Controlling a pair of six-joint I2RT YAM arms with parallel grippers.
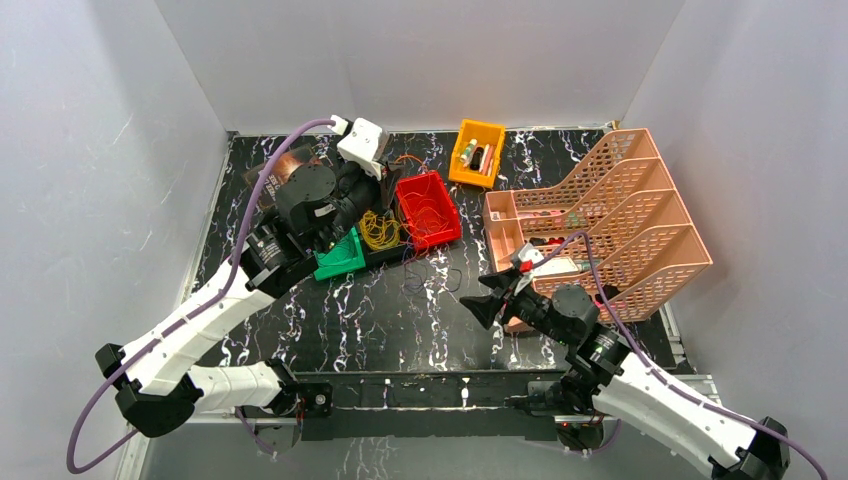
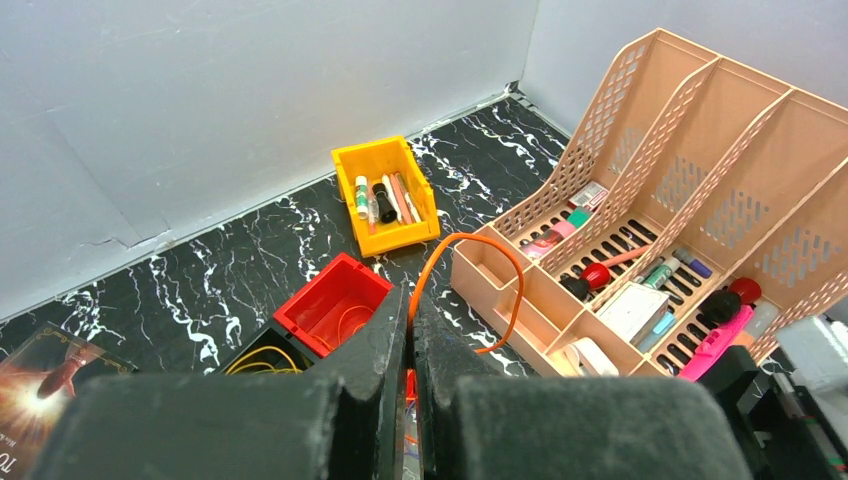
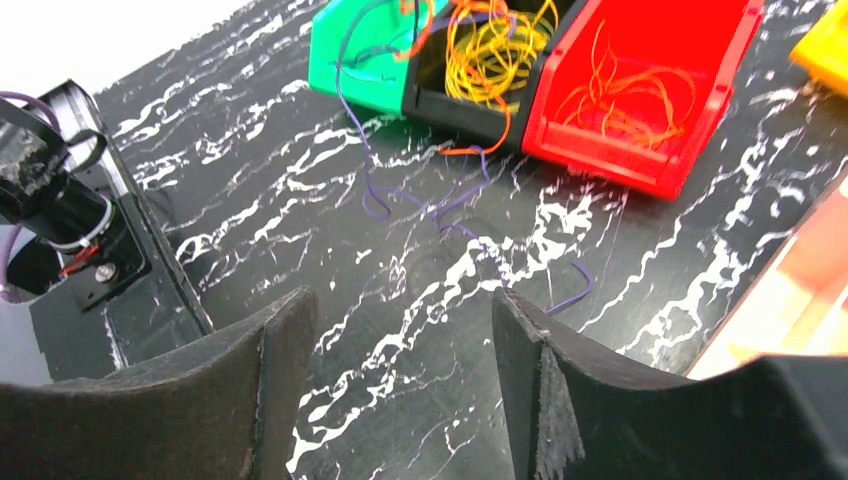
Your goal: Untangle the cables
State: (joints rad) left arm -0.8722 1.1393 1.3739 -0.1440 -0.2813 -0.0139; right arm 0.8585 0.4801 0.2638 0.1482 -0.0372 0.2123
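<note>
At the bins on the counter's (image 3: 330, 250) far left, your left pincer (image 2: 411, 325) is clamped shut on an orange cable (image 2: 505, 270) that loops up from it, and your right pincer (image 3: 400, 340) hangs wide open and empty over a purple cable (image 3: 440, 210) sprawled on the counter. Yellow cables (image 3: 495, 45) lie in the black bin (image 3: 450, 103) and orange ones (image 3: 630, 95) in the red bin (image 3: 640, 172), so I judge sorting well along, with the purple one yet to free.
</note>
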